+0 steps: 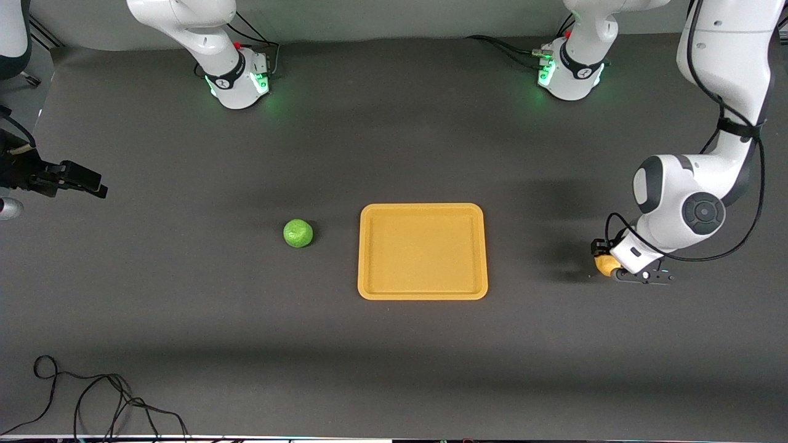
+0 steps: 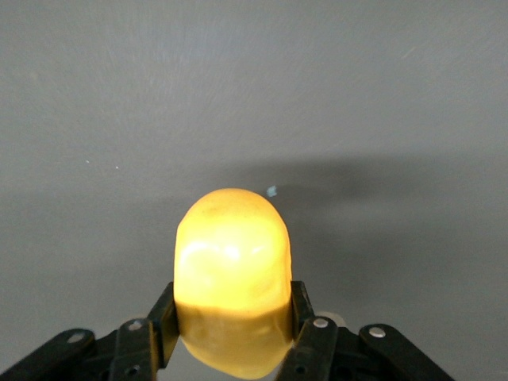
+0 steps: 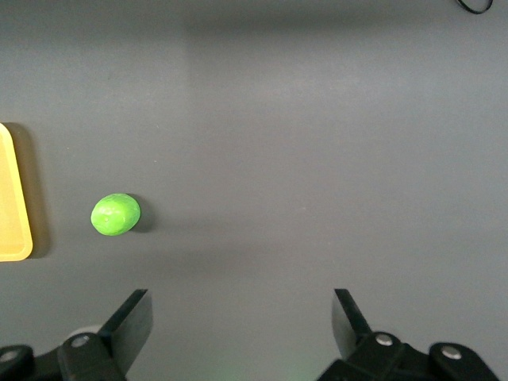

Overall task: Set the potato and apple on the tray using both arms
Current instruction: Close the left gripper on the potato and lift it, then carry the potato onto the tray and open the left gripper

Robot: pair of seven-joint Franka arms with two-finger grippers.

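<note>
**Left jaws clamped on the potato, tray bare**

The jaws of the left gripper (image 2: 232, 337) were clamped on the potato (image 2: 232, 278), one black finger pressed against each of its sides. In the front view that gripper (image 1: 615, 267) sat low at the left arm's end of the desk (image 1: 394, 369), well apart from the tray (image 1: 422, 251), with only a small yellow-orange sliver of the potato (image 1: 606, 264) peeking out beside the wrist. The potato was held clear of the desk.

The jaws of the right gripper (image 3: 242, 321) stood wide apart, holding nothing, over bare desk at the right arm's end. In the front view this gripper (image 1: 92, 184) showed only as a dark shape at the picture's edge.

The tray lay flat near the middle of the desk with nothing in it. The apple (image 1: 298, 234) rested on the desk just beside the tray's short side toward the right arm's end, not touching it.

The left wrist view gave the potato's smooth, glossy top and the fingers' grip, which the front view hid beneath the arm. The right wrist view showed the apple (image 3: 116, 214) and one rounded corner of the tray (image 3: 14, 206), with a gap of desk between them. A loose black cable (image 1: 98, 400) lay on the desk's edge nearest the front camera, seen also in the right wrist view.
</note>
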